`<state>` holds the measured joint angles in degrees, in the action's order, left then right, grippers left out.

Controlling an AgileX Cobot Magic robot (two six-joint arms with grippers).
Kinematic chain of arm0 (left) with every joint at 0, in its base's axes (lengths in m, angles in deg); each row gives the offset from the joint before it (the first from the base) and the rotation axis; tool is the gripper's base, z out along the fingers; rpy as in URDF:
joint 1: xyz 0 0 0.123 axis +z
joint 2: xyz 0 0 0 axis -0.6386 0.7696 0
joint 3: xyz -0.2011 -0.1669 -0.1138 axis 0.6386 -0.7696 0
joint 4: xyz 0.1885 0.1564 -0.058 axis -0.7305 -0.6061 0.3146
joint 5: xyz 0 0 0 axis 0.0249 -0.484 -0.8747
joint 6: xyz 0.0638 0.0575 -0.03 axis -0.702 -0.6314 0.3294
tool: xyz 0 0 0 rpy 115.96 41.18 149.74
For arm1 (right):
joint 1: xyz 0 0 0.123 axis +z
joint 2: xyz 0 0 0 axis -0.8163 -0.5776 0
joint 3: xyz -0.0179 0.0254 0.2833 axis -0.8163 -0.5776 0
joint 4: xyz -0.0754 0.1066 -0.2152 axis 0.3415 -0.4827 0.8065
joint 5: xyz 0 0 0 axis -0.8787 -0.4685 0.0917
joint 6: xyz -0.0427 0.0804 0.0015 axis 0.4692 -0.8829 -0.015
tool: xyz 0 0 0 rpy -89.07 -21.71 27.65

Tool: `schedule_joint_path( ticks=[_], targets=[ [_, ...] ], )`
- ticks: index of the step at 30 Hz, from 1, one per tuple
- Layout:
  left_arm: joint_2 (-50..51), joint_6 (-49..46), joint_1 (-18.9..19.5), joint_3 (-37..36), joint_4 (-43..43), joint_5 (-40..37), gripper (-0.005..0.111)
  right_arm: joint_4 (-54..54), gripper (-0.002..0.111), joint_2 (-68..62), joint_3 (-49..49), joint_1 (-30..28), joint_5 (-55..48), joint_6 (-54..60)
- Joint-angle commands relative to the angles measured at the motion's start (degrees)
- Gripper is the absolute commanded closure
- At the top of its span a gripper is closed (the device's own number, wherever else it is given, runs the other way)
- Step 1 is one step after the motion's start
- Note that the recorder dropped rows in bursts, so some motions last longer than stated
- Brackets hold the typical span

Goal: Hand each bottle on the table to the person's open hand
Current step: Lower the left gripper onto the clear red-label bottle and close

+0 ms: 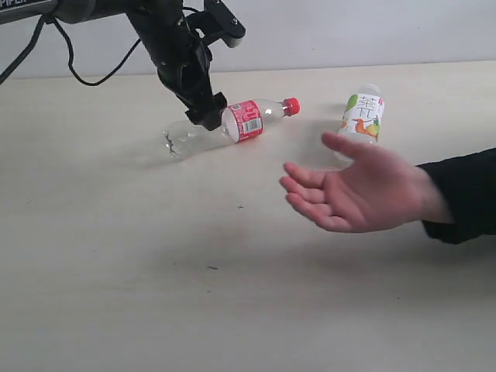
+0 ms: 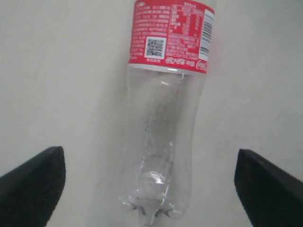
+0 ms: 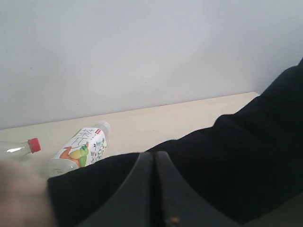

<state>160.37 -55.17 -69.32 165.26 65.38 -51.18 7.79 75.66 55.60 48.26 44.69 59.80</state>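
The clear red-labelled bottle point(image 1: 246, 120) lies on its side on the table point(image 1: 116, 271), slightly left of centre. It appears empty, so expect it to be light, slick and crushable. The left gripper point(image 2: 149, 161) jaws stand spread astride it. Close gently on the waist. The right gripper point(image 3: 155, 189) jaws are pressed together.

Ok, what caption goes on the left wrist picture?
Open left gripper straddles the clear red-label bottle lying on the table.

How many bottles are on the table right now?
2. The clear red-label bottle lies on its side under the open left claw. The white bottle with the orange-green label lies near the person's open hand. Others may be out of view.
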Motion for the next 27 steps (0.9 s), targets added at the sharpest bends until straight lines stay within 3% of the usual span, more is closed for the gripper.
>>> schedule_joint_path(
  ticks=[1, 27],
  targets=[
    [1.31, -3.15, 0.46, 0.00, 2.81, 2.56, 0.015, -0.01, 0.108, 0.30, -0.32, -0.20, 0.07, 0.22],
    [9.96, -5.06, 0.57, 0.00, 3.52, 9.82, 0.015, -0.01, 0.108, 0.30, -0.32, -0.20, 0.07, 0.22]
  ],
)
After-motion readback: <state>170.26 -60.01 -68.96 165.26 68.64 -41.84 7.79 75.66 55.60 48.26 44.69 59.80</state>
